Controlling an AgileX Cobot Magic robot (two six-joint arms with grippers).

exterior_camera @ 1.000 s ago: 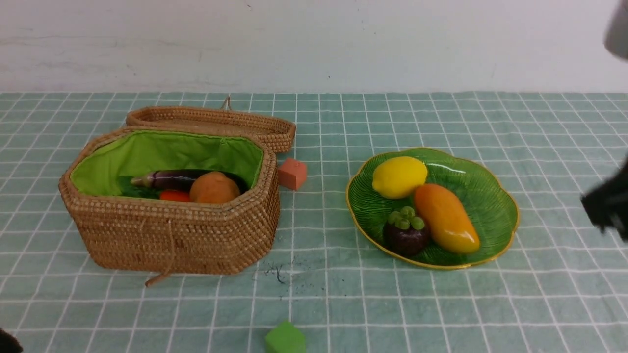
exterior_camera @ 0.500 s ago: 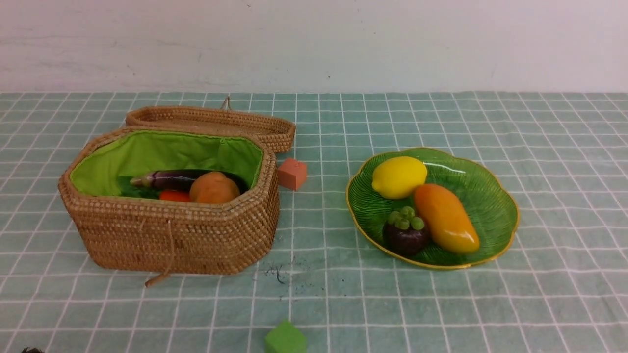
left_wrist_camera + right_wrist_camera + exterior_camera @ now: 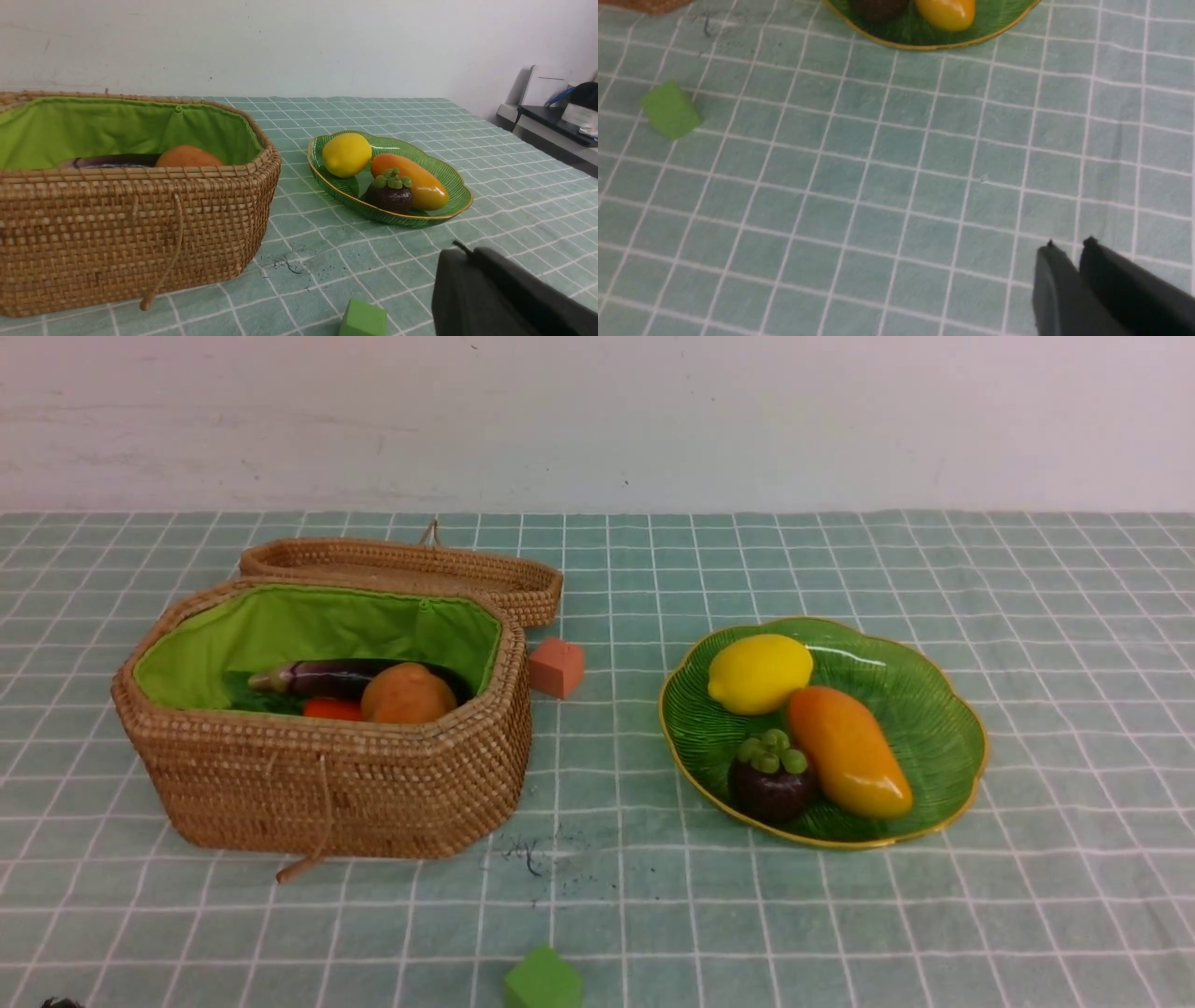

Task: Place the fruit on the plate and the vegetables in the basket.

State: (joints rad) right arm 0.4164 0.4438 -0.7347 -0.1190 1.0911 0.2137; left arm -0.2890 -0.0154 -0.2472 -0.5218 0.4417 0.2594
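The green glass plate (image 3: 934,728) holds the yellow lemon (image 3: 759,673), the mangosteen (image 3: 772,784) and the orange-yellow mango (image 3: 848,751). The open wicker basket (image 3: 327,784) holds the purple eggplant (image 3: 327,679), the potato (image 3: 407,695) and a bit of orange carrot (image 3: 332,709); the gourd is hidden. Plate (image 3: 448,184), lemon (image 3: 346,154) and basket (image 3: 117,242) also show in the left wrist view. My left gripper (image 3: 465,252) is shut and empty, near the table's front. My right gripper (image 3: 1069,245) is shut and empty over bare cloth in front of the plate (image 3: 924,39).
A red cube (image 3: 556,665) lies between basket and plate. A green cube (image 3: 542,980) lies near the front edge and shows in both wrist views (image 3: 363,320) (image 3: 670,110). The basket lid (image 3: 401,569) lies open behind. A shelf with items (image 3: 556,112) stands off the table's right.
The right arm, at the right edge of the front view a second ago, has withdrawn out of that view. The left arm's dark tip at the bottom left corner has nearly gone too. Objects are unmoved.
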